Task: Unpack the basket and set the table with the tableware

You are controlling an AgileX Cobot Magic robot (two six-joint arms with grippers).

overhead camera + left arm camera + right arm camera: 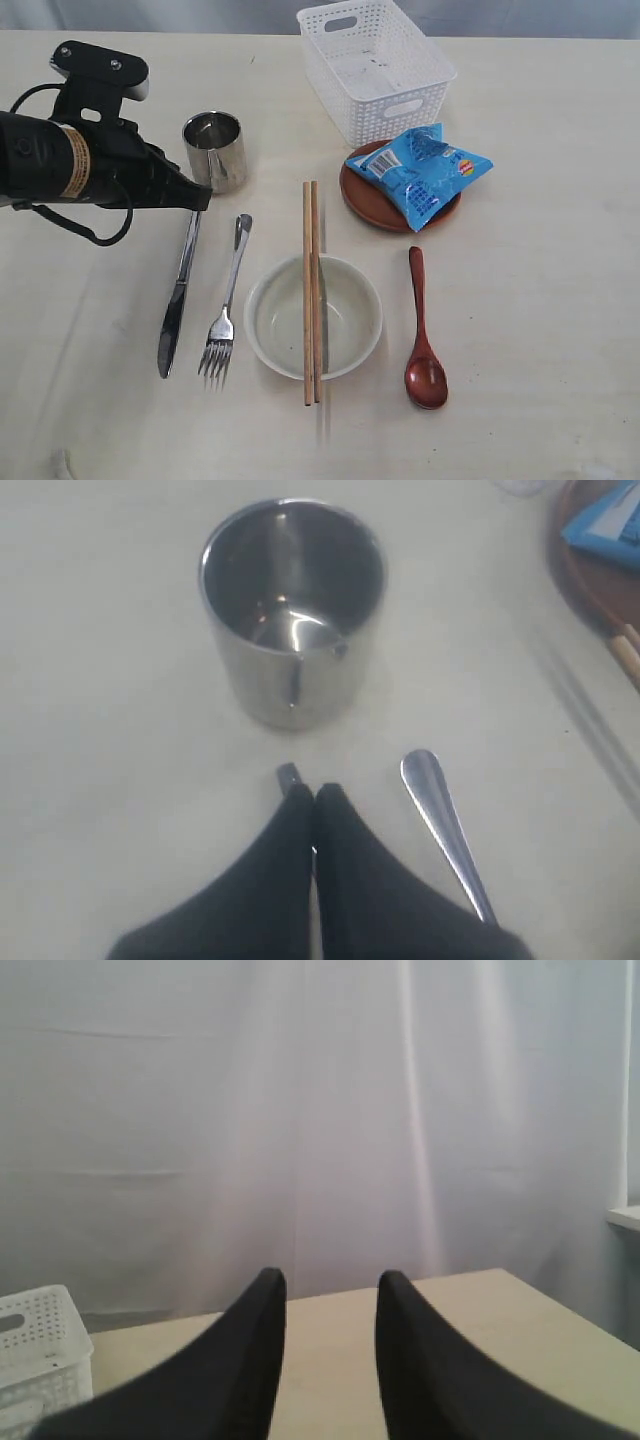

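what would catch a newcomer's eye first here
The bright blue snack packet lies on the brown plate beside the empty white basket. Mid-table, two chopsticks rest across the cream bowl. The shut left gripper hangs over the handle of the knife near the steel cup.

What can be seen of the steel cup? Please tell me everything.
The steel cup is a short, shiny cylinder, seemingly polished metal, without a handle. It stands upright on the table, mouth open, empty. It is near the handle ends of the knife and fork. The shut left gripper points at it, close but not touching.
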